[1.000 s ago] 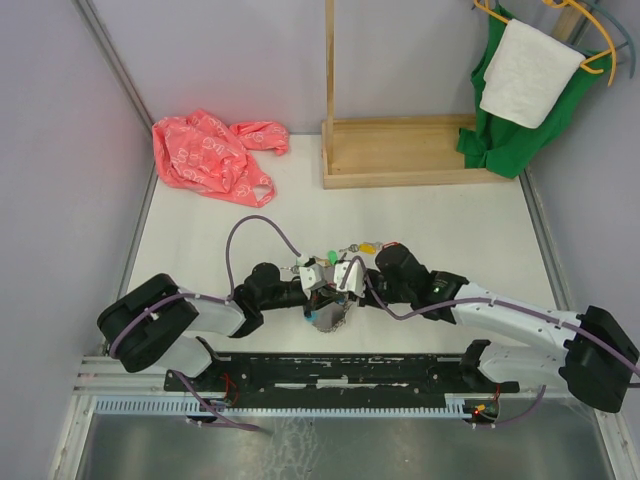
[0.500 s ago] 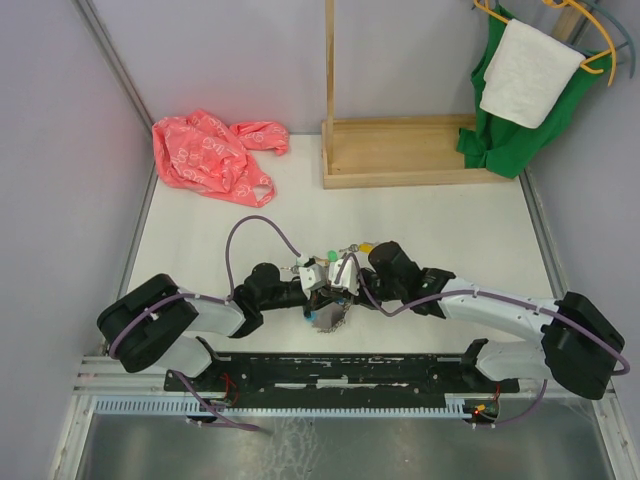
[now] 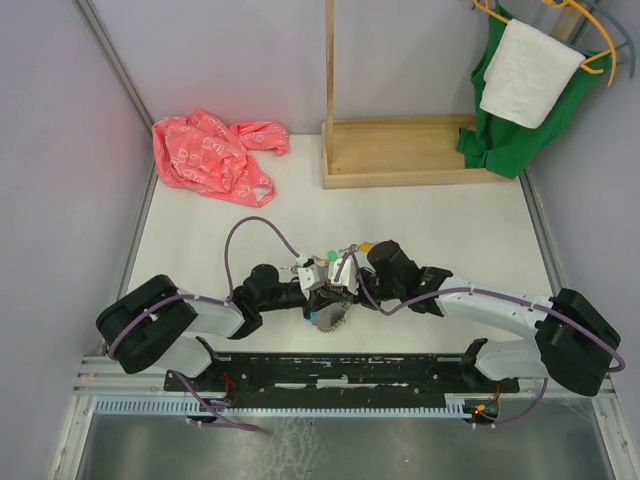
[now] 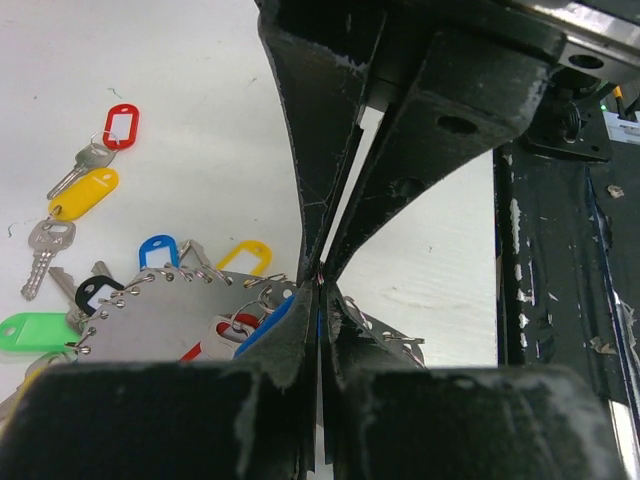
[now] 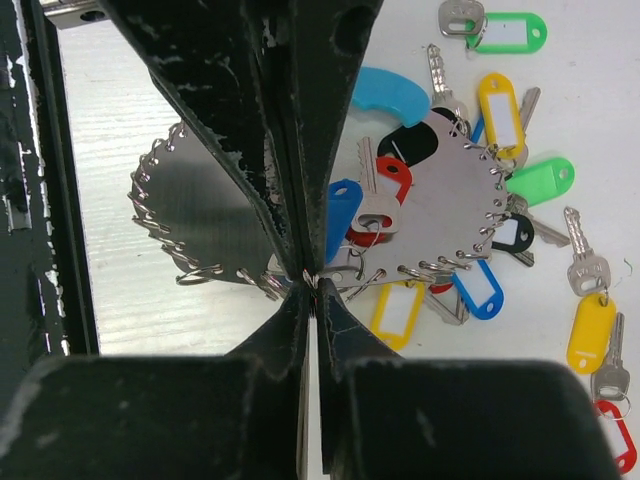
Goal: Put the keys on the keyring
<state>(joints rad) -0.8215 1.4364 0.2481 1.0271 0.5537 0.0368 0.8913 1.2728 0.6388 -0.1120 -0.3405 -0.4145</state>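
Note:
The keyring (image 3: 329, 316) is a grey metal disc (image 5: 450, 205) rimmed with small wire rings, with a light-blue sleeve (image 5: 395, 95). Several tagged keys hang from it, among them a blue tag (image 5: 342, 215) and a yellow one (image 5: 398, 310). My left gripper (image 3: 318, 287) is shut on its rim, jaws pressed together (image 4: 318, 285). From the other side, my right gripper (image 3: 344, 285) is shut at the rim where a small wire ring sits (image 5: 312, 280). Loose keys lie beside it: red tag (image 4: 120, 125), yellow tag (image 4: 85, 192), green tag (image 5: 510, 30).
A crumpled pink plastic bag (image 3: 210, 155) lies at the back left. A wooden stand (image 3: 400, 150) rises at the back centre. A green cloth and white towel (image 3: 525, 80) hang on hangers at the back right. A black rail (image 3: 340, 370) runs along the near edge.
My right arm has shifted left towards the keyring and its jaws have closed at the rim. The left gripper has stayed shut in place.

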